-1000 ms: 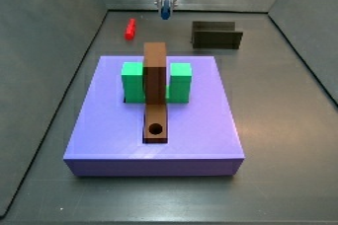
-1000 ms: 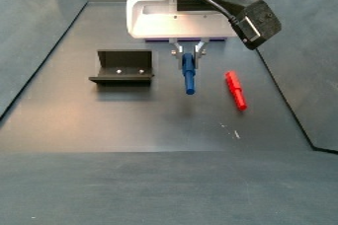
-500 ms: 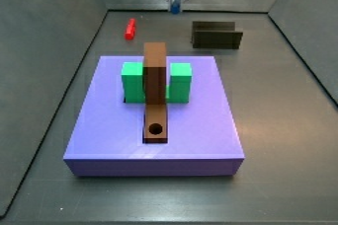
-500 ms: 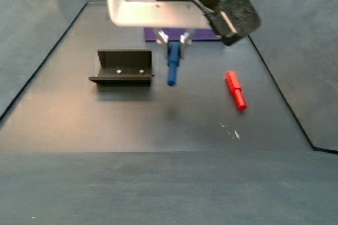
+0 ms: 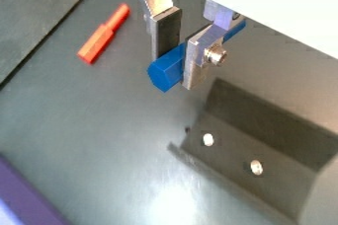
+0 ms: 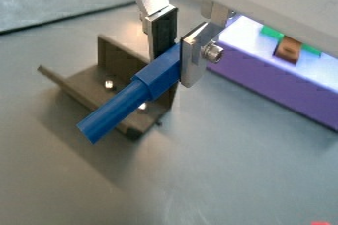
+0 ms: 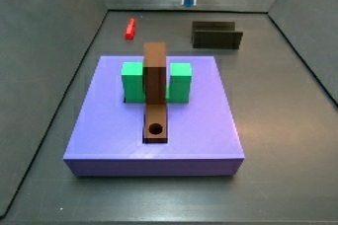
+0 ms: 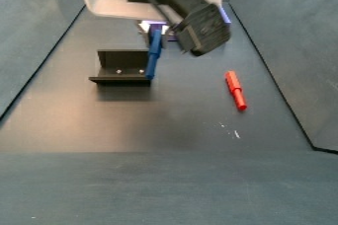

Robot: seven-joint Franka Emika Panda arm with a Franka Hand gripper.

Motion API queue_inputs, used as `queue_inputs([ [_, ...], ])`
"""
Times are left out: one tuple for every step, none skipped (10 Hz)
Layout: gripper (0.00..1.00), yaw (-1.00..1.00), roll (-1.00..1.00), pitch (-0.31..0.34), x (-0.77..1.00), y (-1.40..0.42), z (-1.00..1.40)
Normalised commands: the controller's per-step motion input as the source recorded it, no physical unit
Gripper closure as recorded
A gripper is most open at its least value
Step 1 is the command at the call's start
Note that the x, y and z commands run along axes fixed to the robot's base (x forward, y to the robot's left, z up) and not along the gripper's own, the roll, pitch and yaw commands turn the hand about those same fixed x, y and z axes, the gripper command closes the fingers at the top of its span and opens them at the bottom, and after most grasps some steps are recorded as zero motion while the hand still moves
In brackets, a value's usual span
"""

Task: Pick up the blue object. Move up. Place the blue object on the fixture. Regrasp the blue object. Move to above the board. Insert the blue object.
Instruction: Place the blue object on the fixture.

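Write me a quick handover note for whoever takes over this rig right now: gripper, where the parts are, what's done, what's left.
Gripper: shut on the blue object, raised in the air close to the fixture.
Blue object: clamped at one end between the fingers, hanging free, not resting on anything.
Fixture: on the floor, nothing in it.
Board: brown bar's hole is open.
Red peg: loose on the floor, not part of the job.
Done: pick up and lift.
Left: place on the fixture, regrasp, move above the board, insert.
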Motion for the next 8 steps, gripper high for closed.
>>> queue_inputs([
  [1.00,-0.07,-0.93,0.209,0.87,-0.13,0.10],
  [1.00,-0.01,-0.94,0.266,0.85,-0.19,0.22],
  [1.00,0.00,-0.95,0.294,0.83,-0.21,0.25],
  [1.00,0.00,-0.89,0.346,0.80,-0.27,0.28],
  [1.00,0.01,-0.76,0.414,0.77,-0.36,0.26],
  [1.00,0.00,-0.71,0.420,0.79,-0.41,0.20],
  [1.00,0.00,-0.02,0.160,0.58,-0.02,-0.05],
  [1.00,0.00,0.00,-0.017,0.16,0.00,-0.35],
])
